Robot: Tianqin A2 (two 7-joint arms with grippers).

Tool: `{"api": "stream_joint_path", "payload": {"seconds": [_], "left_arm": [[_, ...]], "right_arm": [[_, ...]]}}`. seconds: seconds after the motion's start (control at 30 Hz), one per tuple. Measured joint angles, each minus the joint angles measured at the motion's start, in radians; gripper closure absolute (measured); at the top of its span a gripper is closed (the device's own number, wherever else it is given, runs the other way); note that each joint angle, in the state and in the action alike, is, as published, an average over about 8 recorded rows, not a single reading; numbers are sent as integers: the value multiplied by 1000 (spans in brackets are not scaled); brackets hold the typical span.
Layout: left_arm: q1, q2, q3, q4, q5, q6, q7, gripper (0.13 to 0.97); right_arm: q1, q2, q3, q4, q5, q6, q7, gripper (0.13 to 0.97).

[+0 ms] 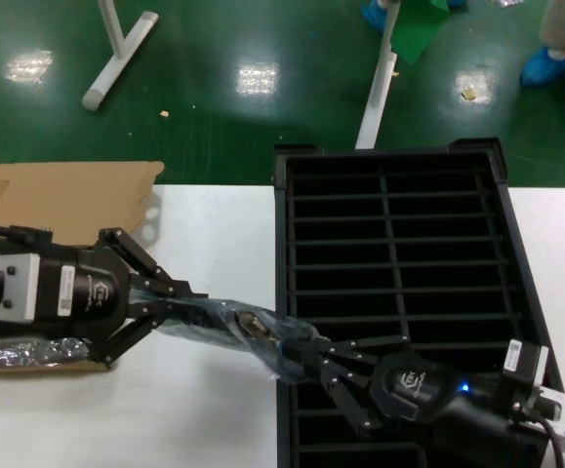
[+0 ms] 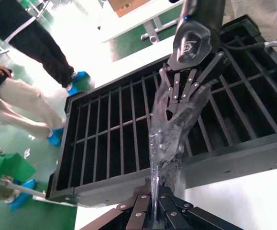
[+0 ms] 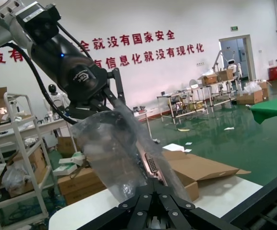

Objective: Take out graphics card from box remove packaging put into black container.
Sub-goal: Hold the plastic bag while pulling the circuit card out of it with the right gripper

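L gripper clamped on one end of plastic bag, R gripper clamped on other end w/ graphics card inside; bag held in air betw cardboard box & black crate, over crate's near-left edge

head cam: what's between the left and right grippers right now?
The bagged graphics card in its packaging spans the gap, left gripper shut on one end, right gripper on the other. The head view shows it best.
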Motion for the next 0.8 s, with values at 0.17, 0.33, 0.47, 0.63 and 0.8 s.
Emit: {"api": "stream_joint_path", "payload": {"seconds": [0.17, 0.33, 0.47, 0.63, 0.8], "left_arm": [[8, 2, -17, 12, -40, 0, 57, 955], [14, 11, -29, 29, -87, 9, 124, 955], [24, 9, -37, 39, -114, 18, 169, 955], [36, 3, -45, 53, -136, 28, 222, 955], [46, 6, -52, 66, -154, 31, 269, 955]], "right_arm": [[6, -1, -4, -6, 0, -4, 6, 947], [9, -6, -10, -12, -1, -5, 11, 947], [13, -9, -13, -19, -3, -6, 11, 947], [18, -9, -16, -26, -5, -9, 12, 947], [20, -8, -18, -28, -7, -10, 16, 947]]}}
